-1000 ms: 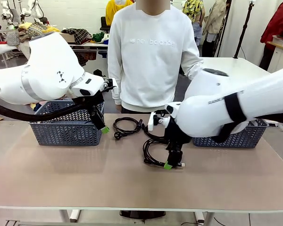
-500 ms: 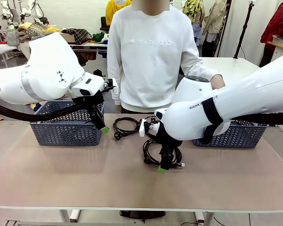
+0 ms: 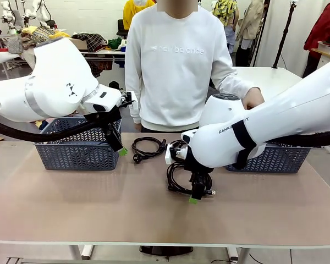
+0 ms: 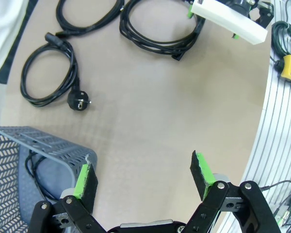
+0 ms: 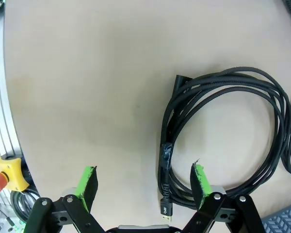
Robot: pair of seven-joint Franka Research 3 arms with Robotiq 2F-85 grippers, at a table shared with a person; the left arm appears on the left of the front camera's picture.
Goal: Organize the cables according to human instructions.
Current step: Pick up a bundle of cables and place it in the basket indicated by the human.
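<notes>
Three black cables lie coiled on the tan table in the left wrist view: one with a round plug (image 4: 46, 73), one (image 4: 160, 36) under the right arm, one (image 4: 87, 14) at the top edge. A further cord (image 4: 33, 167) lies in the grey basket (image 4: 39, 145). My right gripper (image 3: 193, 198) hangs open just above the near edge of the middle cable (image 3: 176, 179). In the right wrist view its pads (image 5: 202, 177) stand beside that coil (image 5: 167, 141), touching nothing. My left gripper (image 3: 121, 148) is open and empty at the left basket's (image 3: 71, 154) front right corner, left of the plug cable (image 3: 147, 147).
A second grey basket (image 3: 278, 159) stands at the right, partly behind my right arm. A person in a white sweatshirt stands at the far side, one hand (image 3: 253, 98) above my right arm. A yellow stop button (image 5: 7, 172) sits beyond the table's edge.
My right arm has swung left and lower; its gripper shifted slightly toward the near edge of the middle coil. The person's hand came into view. The left arm has not moved.
</notes>
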